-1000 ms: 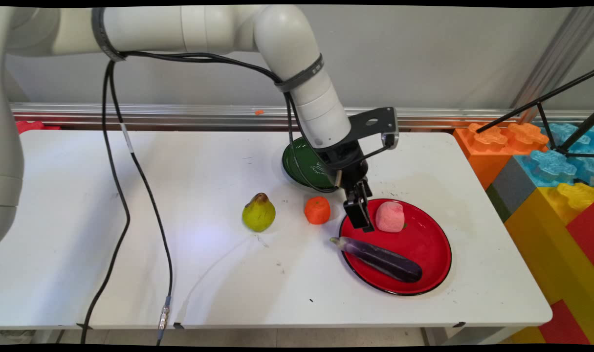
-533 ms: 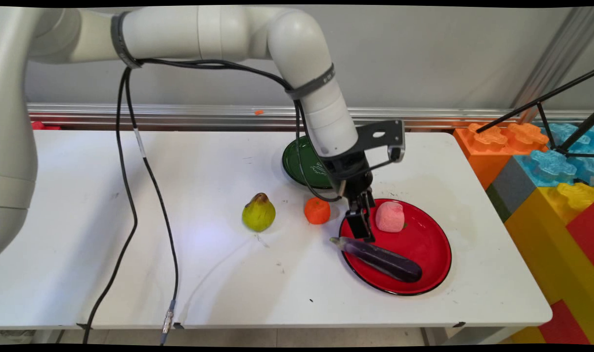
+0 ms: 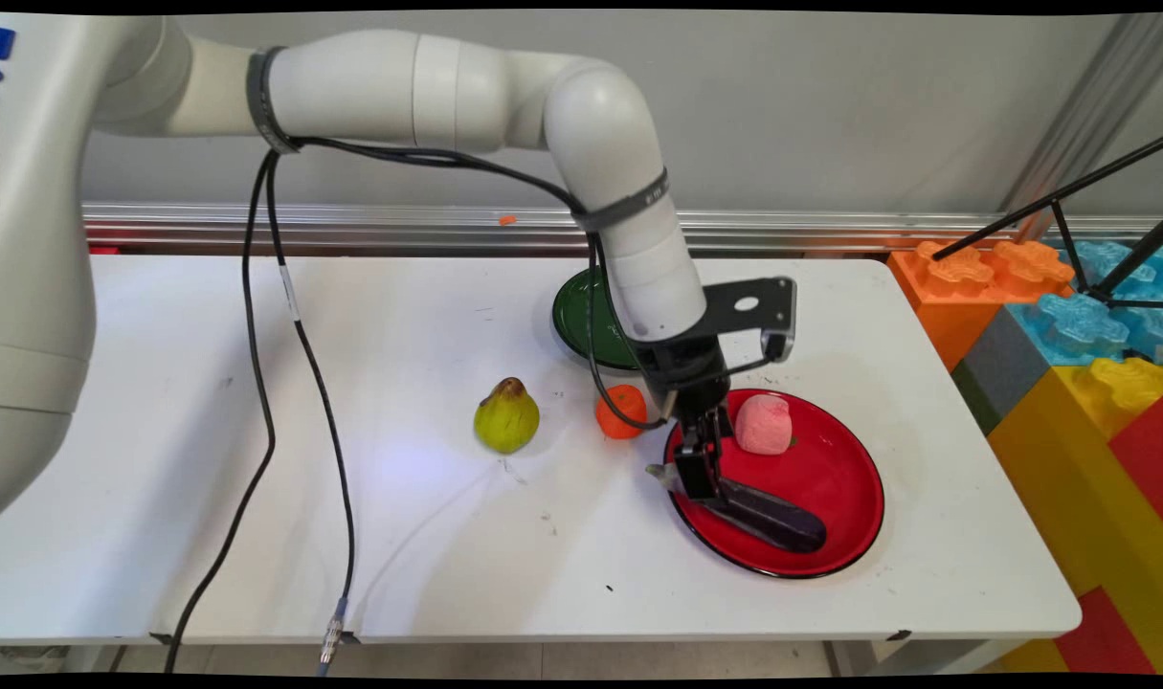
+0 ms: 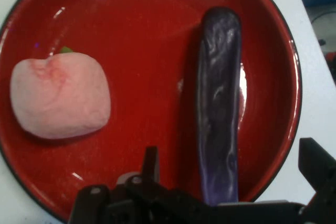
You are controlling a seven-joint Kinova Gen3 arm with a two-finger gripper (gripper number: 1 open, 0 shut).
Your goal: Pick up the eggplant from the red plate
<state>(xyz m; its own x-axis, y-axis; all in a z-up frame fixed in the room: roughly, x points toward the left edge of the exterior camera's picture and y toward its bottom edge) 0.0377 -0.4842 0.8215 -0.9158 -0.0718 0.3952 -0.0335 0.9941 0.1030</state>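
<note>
We see our gripper (image 3: 698,476) spread open astride the eggplant's (image 4: 219,103) stem end, which overhangs the red plate's (image 3: 835,469) rim beside the peach (image 4: 59,98).

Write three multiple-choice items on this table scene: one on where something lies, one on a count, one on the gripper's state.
1. Where does the eggplant lie?
A. on the green plate
B. on the red plate
C. beside the pear

2. How many plates stand on the table?
A. one
B. two
C. three

3. How do the gripper's fingers stand?
A. shut on the peach
B. shut on nothing
C. open, either side of the eggplant's stem end

Answers:
1 B, its dark body crosses the red plate, next to the pink peach.
2 B, a red one and a green plate.
3 C, in the hand view a finger stands clear of the eggplant.
</note>
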